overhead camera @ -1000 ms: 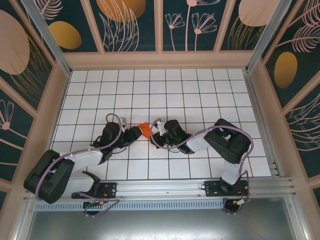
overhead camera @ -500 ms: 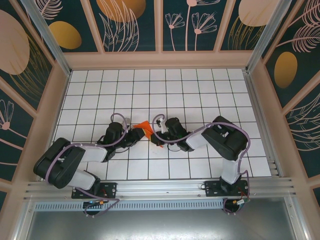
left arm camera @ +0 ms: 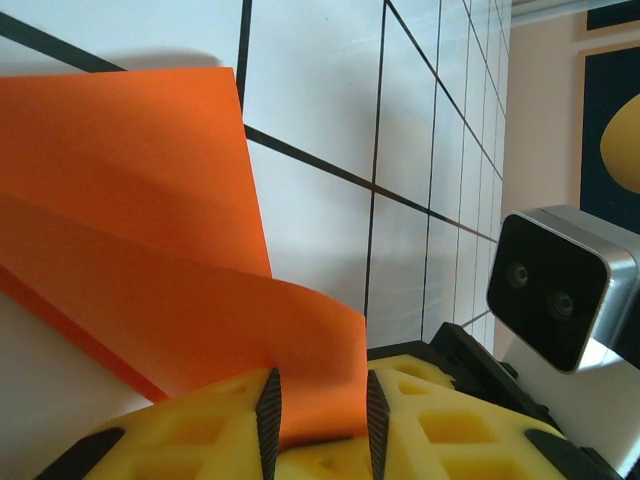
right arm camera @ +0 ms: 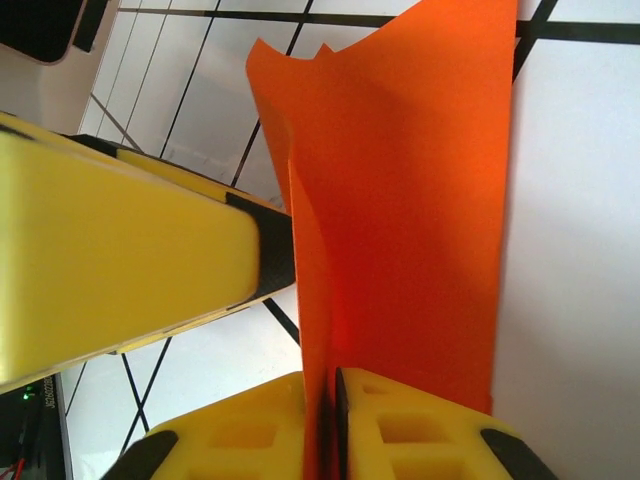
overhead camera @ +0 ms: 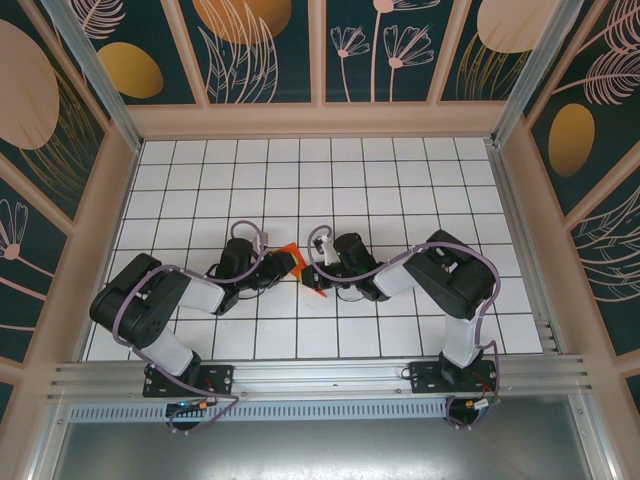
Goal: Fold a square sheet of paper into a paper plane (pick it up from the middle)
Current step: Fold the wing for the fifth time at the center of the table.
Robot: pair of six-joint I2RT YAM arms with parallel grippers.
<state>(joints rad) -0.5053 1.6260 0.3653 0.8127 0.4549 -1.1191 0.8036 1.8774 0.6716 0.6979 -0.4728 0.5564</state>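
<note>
- Your left gripper point(overhead camera: 272, 267) reaches toward 3 o'clock over the white tiled floor point(overhead camera: 400, 170). Its yellow fingers point(left arm camera: 200, 430) stand slightly apart with a curled flap of paper across the gap. You cannot tell whether they grip it.
- The partly folded orange sheet of paper point(overhead camera: 289, 257) sits between both grippers, just 7 o'clock of the floor's centre.
- Your right gripper point(overhead camera: 318, 272), pointing toward 9 o'clock, has its fingers slightly open around the sheet's edge.

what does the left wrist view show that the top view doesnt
Left wrist: the paper's edge sitting between the left gripper's pads, and a grey camera close by. Top: the left arm and right arm whole, and the patterned walls. Both: the orange paper and the tiled floor.
</note>
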